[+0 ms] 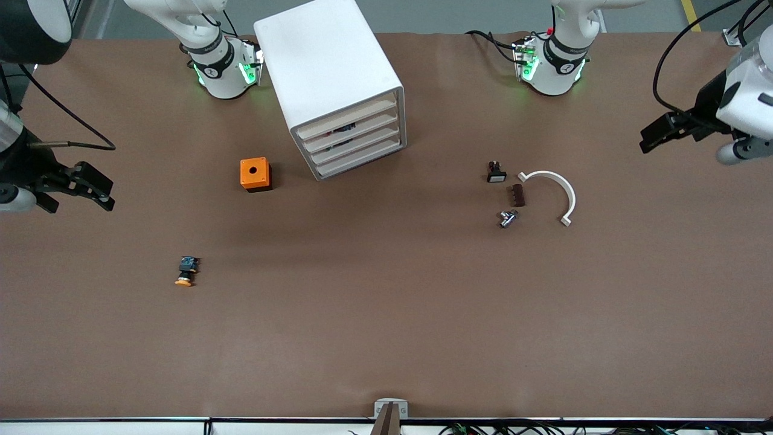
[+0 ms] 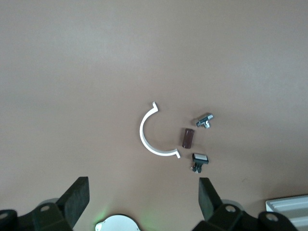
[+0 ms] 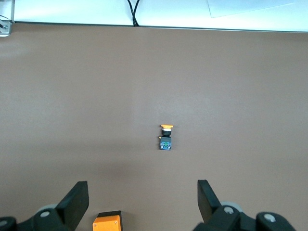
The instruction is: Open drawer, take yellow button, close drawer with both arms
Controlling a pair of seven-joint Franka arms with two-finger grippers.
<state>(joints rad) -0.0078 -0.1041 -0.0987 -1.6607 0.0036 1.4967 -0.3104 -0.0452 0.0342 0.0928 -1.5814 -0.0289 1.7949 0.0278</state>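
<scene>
The white cabinet [image 1: 329, 66] stands at the robots' end of the table, its four drawers facing the front camera. The uppermost drawer [image 1: 347, 119] sits pushed in like the three below. The button [image 1: 186, 272], orange cap and blue-black body, lies on its side on the bare table toward the right arm's end [image 3: 166, 137]. My right gripper [image 1: 102, 190] hangs open and empty at that table end [image 3: 143, 192]. My left gripper [image 1: 655, 136] hangs open and empty at the left arm's end [image 2: 144, 192], apart from everything.
An orange box with a hole [image 1: 255, 174] stands beside the cabinet. Toward the left arm's end lie a white curved clip [image 1: 552, 193], a brown part [image 1: 518, 195], a small black-and-white part [image 1: 496, 173] and a metal fitting [image 1: 507, 218].
</scene>
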